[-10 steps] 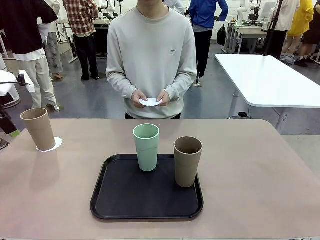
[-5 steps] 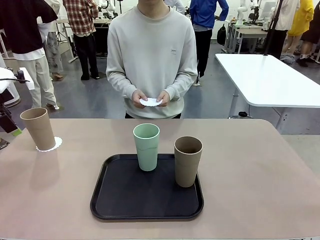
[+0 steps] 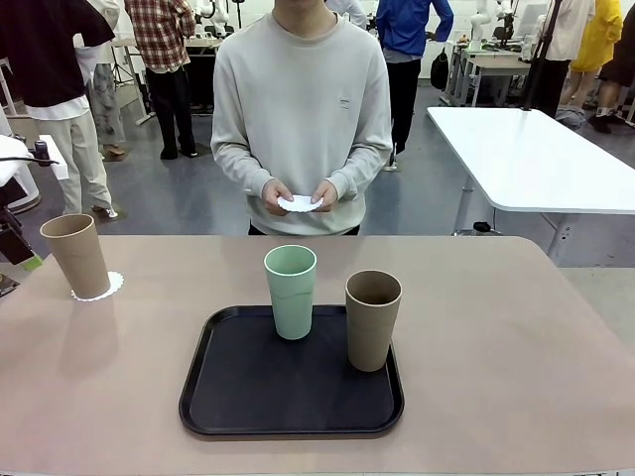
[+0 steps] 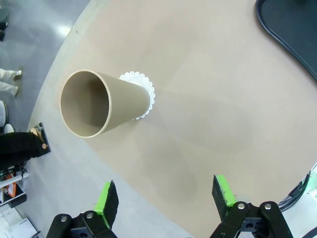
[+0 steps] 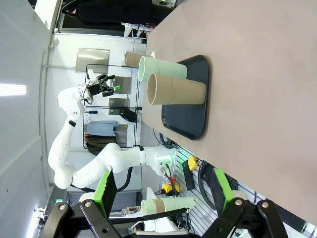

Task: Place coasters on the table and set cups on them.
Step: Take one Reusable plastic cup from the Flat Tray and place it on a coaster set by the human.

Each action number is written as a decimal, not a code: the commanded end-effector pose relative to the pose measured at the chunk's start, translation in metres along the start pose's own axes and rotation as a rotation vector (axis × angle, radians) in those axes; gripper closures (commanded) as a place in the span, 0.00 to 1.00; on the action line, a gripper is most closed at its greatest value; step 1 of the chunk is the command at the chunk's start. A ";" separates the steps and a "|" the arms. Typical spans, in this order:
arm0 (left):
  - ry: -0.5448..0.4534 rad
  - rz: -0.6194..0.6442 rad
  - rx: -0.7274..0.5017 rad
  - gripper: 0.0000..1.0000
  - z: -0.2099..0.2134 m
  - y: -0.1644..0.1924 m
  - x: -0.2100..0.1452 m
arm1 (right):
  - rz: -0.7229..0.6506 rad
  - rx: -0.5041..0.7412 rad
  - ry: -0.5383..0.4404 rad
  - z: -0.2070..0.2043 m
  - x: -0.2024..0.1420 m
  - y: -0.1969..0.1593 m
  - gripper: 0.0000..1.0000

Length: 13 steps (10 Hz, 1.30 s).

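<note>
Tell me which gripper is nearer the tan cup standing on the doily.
Left. The left gripper hangs open a short way from the tan cup on its coaster. The right gripper, also open, is off the table's opposite side, with the tray between.

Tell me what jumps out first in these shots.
A black tray at the middle of the table carries a mint green cup and a tan cup. Far left, a second tan cup stands on a white doily. Across the table, a person holds a loose doily.
</note>
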<state>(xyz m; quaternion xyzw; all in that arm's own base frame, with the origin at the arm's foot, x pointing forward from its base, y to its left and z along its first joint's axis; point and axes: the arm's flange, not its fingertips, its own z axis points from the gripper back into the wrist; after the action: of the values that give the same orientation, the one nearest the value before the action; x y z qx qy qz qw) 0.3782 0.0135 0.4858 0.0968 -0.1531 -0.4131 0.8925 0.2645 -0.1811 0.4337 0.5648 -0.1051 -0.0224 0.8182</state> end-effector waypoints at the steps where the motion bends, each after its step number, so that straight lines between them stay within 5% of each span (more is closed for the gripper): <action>1: 0.017 0.018 0.010 0.00 -0.001 -0.001 0.002 | 0.017 0.025 -0.012 0.000 0.002 0.000 0.00; 3: 0.000 0.000 0.000 0.00 0.000 0.000 0.000 | 0.017 0.025 -0.012 0.000 0.002 0.000 0.00; 4: 0.074 0.233 -0.058 0.00 0.001 -0.023 -0.026 | 0.017 0.025 -0.012 0.000 0.002 0.000 0.00; 7: 0.176 0.484 -0.221 0.00 0.011 -0.049 -0.080 | 0.017 0.025 -0.012 0.000 0.002 0.000 0.00; 9: 0.127 0.521 -0.227 0.00 0.018 -0.052 -0.090 | 0.017 0.025 -0.012 0.000 0.002 0.000 0.00; 10: 0.200 0.448 -0.213 0.00 0.019 -0.021 -0.068 | 0.017 0.025 -0.012 0.000 0.002 0.000 0.00; 12: 0.179 0.486 -0.230 0.00 0.030 -0.022 -0.076 | 0.017 0.025 -0.012 0.000 0.002 0.000 0.00; 13: -0.063 0.532 -0.750 0.00 0.065 0.013 -0.098 | 0.017 0.025 -0.012 0.000 0.002 0.000 0.00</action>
<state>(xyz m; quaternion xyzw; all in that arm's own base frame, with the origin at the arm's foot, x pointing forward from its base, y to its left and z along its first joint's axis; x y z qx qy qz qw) 0.3044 0.0620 0.4993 -0.0825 -0.0461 -0.2012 0.9750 0.2644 -0.1813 0.4336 0.5649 -0.1051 -0.0225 0.8181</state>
